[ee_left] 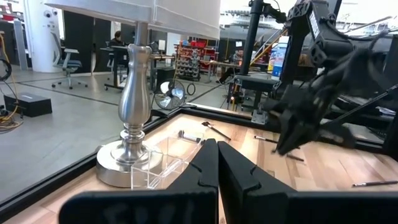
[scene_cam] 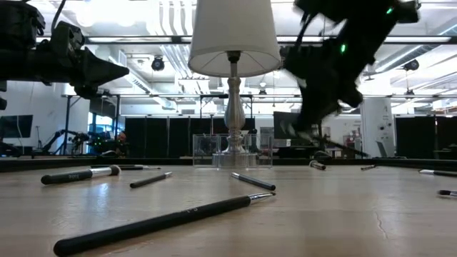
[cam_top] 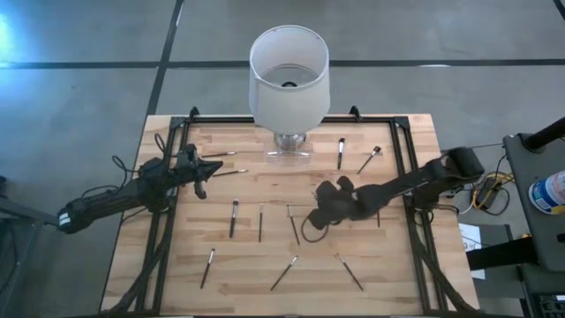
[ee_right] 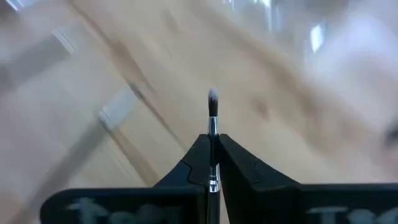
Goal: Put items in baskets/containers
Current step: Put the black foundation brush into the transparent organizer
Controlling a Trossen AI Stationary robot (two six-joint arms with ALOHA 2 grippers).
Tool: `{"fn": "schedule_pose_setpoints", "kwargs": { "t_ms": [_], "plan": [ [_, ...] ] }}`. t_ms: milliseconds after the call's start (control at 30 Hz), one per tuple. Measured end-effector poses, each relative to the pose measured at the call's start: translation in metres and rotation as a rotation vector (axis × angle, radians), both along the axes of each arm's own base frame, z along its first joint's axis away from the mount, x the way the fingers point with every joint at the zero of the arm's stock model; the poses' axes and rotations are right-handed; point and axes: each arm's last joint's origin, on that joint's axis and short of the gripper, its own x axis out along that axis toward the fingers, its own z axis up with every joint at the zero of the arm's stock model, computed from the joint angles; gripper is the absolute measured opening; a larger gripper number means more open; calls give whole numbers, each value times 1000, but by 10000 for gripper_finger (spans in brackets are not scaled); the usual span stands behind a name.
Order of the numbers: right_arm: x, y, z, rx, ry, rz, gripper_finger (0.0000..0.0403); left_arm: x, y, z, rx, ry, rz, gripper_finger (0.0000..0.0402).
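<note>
White lampshade (cam_top: 290, 75), black brushes (cam_top: 234, 217), pale wooden table (cam_top: 247, 274).

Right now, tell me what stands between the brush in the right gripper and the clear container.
Nothing visible lies on the table between the right gripper, shut on a brush, and the clear container. The lamp stands right beside it.
</note>
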Motion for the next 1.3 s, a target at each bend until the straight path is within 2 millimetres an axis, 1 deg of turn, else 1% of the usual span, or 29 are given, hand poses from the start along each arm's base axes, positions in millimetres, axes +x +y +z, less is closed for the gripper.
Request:
{"fn": "schedule_pose_setpoints", "kwargs": {
  "t_ms": [100,233,267,333,433,500,533,600,700,767,933,1067,1167,1300],
  "plan": [
    [-1,1,7,-119,-215,40,16,0,0,0,0,-1,0,0],
    [0,-10,-1,-266,-482,91,15,0,0,0,-1,1,0,0],
    [0,-14,-3,-301,-554,90,15,0,0,0,-4,4,0,0],
    [-2,-26,-11,-375,-644,71,15,0,0,-1,-9,10,0,0],
    [-4,-46,-26,-468,-713,11,15,1,0,-3,-26,27,-1,0],
    [-3,-59,-32,-518,-762,-37,15,1,0,-4,-39,35,-1,0],
    [-4,-65,-35,-541,-775,-56,15,1,0,-4,-41,37,-1,0],
    [0,-76,-40,-576,-742,-82,15,1,0,-5,-43,41,-1,0],
    [6,-92,-41,-600,-737,-119,15,1,0,-5,-41,38,-1,0],
    [7,-98,-39,-619,-729,-133,15,1,0,-4,-44,34,-2,0],
    [10,-100,-13,-677,-786,-96,15,1,0,-4,-53,33,-3,0],
    [10,-114,-4,-672,-836,-135,15,2,0,-4,-46,27,-3,0],
    [15,-123,-8,-651,-849,-142,15,2,0,-3,-42,22,-2,0],
    [18,-125,-21,-647,-803,-134,15,2,0,-3,-40,28,-3,0]
  ]
}}
